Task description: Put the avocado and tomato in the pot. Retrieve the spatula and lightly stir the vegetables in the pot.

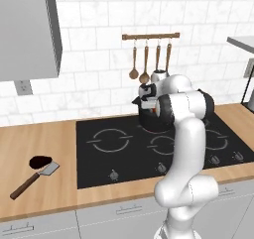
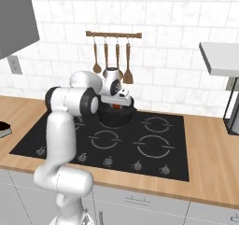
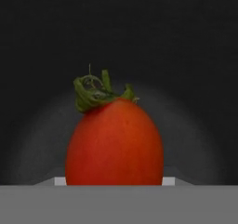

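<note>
the gripper [image 2: 116,106] is positioned directly above the pot [image 2: 115,117], which stands on the rear middle burner of the black cooktop [image 2: 140,147]. the jaws are closed on the tomato [image 3: 114,144]; in the hand view the red fruit with its green stem sits close to the camera against the dark interior of the pot, and in the right base view a patch of red shows just under the hand at the pot's rim. the avocado [image 1: 39,161] lies on the wooden counter [image 1: 44,139] left of the cooktop, touching the blade of the spatula [image 1: 35,178], whose brown handle points toward the counter's front edge. wooden spoons [image 1: 145,64] hang on the wall rail behind the pot.
</note>
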Controlling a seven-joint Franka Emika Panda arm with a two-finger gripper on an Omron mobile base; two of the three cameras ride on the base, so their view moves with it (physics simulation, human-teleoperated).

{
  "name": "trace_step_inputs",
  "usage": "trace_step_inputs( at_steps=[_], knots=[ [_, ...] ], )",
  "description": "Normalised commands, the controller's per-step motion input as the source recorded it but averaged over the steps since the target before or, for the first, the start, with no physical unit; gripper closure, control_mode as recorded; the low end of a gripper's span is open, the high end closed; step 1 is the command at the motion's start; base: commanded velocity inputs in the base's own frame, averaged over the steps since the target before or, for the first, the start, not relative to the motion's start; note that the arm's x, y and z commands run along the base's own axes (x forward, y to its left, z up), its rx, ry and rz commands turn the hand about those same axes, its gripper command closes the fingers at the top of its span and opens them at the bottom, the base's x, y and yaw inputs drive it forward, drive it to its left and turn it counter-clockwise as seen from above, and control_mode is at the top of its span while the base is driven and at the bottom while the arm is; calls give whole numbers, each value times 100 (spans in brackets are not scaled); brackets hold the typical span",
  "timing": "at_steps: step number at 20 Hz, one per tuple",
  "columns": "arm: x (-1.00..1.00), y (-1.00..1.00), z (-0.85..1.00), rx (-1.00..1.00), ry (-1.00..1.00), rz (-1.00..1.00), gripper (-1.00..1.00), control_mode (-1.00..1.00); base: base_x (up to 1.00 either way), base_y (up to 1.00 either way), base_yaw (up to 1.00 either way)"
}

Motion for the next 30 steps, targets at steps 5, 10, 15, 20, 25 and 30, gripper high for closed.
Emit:
trace_step_inputs(
  at_steps=[5, 10, 15, 20, 25, 30],
  knots=[
    [3, 0, -7, 0, 0, 0, -100, -100, 0, 0, 0],
    [-2, 0, 22, 0, -3, 0, -100, -100, 0, 0, 0],
    [-5, 2, 56, 0, -9, 0, -100, -100, 0, 0, 0],
    [-78, 31, 99, 0, -22, 0, -100, -100, 0, 0, 0],
    [-100, 37, 66, 0, -11, 0, -100, -100, 0, 0, 0],
    [-100, 4, 28, 0, -5, -2, -100, -100, 0, 0, 0]
  ],
)
